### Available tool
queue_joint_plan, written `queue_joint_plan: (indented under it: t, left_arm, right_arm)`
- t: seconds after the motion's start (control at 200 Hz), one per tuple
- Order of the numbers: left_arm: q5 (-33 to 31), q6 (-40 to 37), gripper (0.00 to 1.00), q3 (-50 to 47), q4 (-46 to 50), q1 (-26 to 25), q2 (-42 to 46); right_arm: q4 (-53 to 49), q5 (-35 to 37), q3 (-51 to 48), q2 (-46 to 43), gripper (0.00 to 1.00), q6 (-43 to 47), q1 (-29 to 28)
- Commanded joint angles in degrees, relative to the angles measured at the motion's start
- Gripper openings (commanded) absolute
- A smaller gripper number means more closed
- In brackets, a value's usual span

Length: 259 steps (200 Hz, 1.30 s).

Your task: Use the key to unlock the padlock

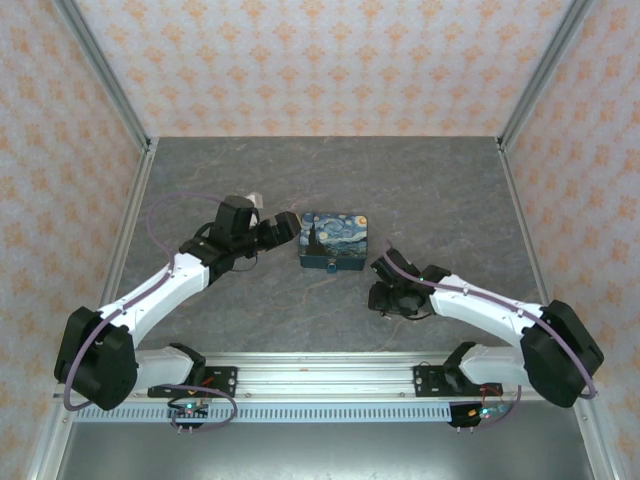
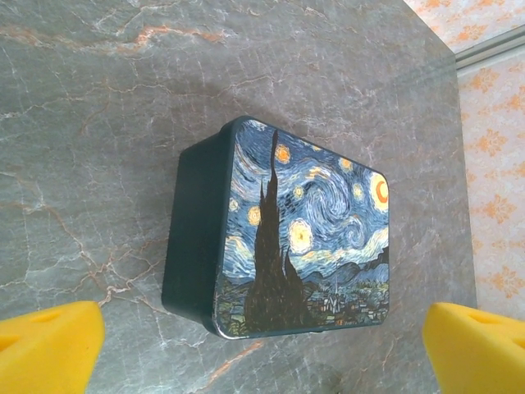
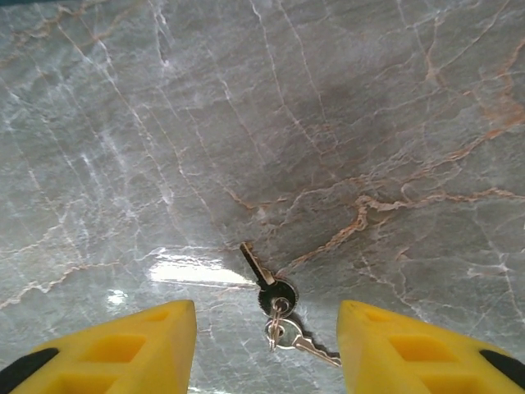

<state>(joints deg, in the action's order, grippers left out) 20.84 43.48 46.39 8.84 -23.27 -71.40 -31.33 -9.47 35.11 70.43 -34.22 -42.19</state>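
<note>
Here, the key (image 3: 264,279) lies flat on the marble table (image 3: 328,123), off the starry-night box's (image 2: 303,238) front-right corner, between the spread fingers of the right hand (image 3: 265,328). The left hand (image 2: 262,332), spread wide, faces the box's left end.

Top view: box (image 1: 335,240) on table (image 1: 450,200) at frame centre, left gripper (image 1: 290,228) just left of it, right gripper (image 1: 384,268) lower right, apart. Right wrist view: key (image 3: 264,281) on table, lower centre, between fingers (image 3: 148,345); second key (image 3: 308,345) just below.
</note>
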Motion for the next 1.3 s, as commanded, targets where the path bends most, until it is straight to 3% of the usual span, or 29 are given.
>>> queue_joint_plan:
  t: [0.0,0.335,0.676,0.921,1.151,1.291]
  left_arm:
    - [0.60,0.36,1.00,-0.65,0.51,-0.72,-0.49]
    - [0.58,0.61,1.00,-0.62,-0.59,-1.22,-1.96]
    - [0.91,0.99,1.00,-0.31,-1.88,-1.42,-3.42]
    - [0.82,0.91,1.00,-0.26,-1.88,-1.43,-3.53]
    - [0.53,1.39,1.00,-0.27,-1.97,-1.44,-3.69]
    - [0.49,1.87,1.00,-0.42,-2.00,-1.58,-3.94]
  right_arm:
    - [-1.98,3.80,1.38,2.18,0.47,1.23,-0.69]
    - [-1.69,3.70,4.16,8.48,0.38,3.93,-1.63]
    - [-3.52,5.28,4.53,10.65,0.36,3.30,-4.64]
    - [-3.64,5.71,3.31,10.83,0.26,2.51,-4.69]
    - [-1.09,4.75,1.91,11.04,0.00,1.65,-4.68]
    - [0.70,4.13,1.50,9.47,0.00,0.71,-4.67]
